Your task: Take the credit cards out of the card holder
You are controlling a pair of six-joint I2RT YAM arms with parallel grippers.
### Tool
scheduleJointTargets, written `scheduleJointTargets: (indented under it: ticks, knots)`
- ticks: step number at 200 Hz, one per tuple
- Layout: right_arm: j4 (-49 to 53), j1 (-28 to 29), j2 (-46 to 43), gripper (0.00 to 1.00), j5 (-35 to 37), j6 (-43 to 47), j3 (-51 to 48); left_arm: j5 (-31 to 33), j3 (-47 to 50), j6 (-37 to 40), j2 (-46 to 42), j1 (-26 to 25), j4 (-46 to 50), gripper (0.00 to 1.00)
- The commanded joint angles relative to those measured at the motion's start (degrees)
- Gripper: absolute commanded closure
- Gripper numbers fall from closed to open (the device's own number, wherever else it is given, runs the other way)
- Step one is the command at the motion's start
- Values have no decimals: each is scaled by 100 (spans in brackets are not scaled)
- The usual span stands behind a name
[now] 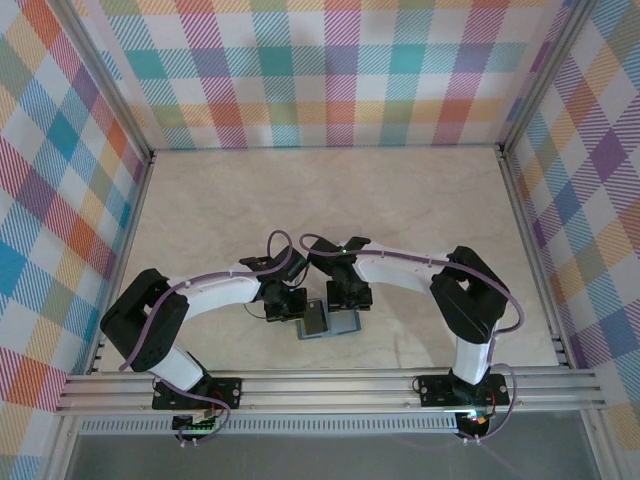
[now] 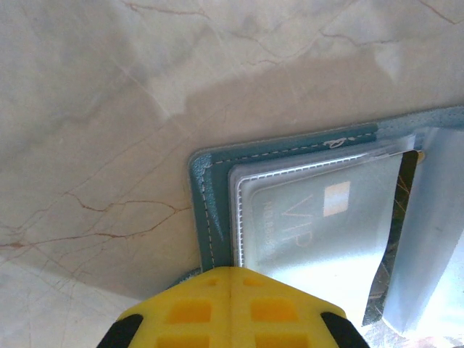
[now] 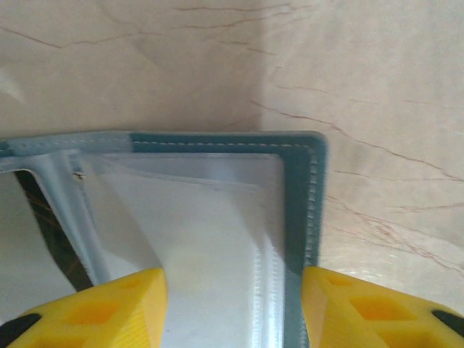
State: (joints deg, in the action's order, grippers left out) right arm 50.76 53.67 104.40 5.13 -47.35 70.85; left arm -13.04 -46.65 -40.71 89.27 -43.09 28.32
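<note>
While the card holder (image 1: 328, 322) lay spread open on the marble-patterned table (image 1: 300, 200), close to the near edge and between the two arms, both wrists hung low over it from either side. The left gripper (image 2: 230, 304) had its yellow fingers pressed together with no gap showing, their tips at the holder's near left edge; whether they pinched that edge or merely rested on it could not be told. Just beyond them a pale card (image 2: 319, 232) marked VIP sat inside a clear pocket (image 2: 250, 217) framed by the teal stitched border. The right gripper (image 3: 232, 304) stood with its fingers (image 3: 116, 301) well apart, straddling the holder's right half, one over the grey-blue lining and the other outside the teal border. A dark card (image 3: 52, 235) showed as a narrow strip near the fold, tucked behind the lining.
</note>
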Motion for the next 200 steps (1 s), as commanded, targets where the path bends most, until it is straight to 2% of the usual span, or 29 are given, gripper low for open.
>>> scheduleJointTargets:
  ticks: [1,58,107,134,166,200]
  knots:
    - [400,67,-118,46,339,91,-78,-41,-25,44,-32,-66,152,96]
    - [244,36,-120,46,239,86,-299,-75,-43,59,-185,-59,160,96]
    - [222,43,-627,48,99,94,-239,-85,-270,104,-387,-66,321,95]
    - [-87,38,-860,51,-344,96,-227,-143,-341,47,-463,-67,312,95]
    - [-880,31,-1011,59,-1013,-59,-351,-268,-326,-41,-361,-70,165,96]
    - [-1678,-19,-882,64,-1638,-256,-552,-512,-127,-225,-271,-73,-217,96]
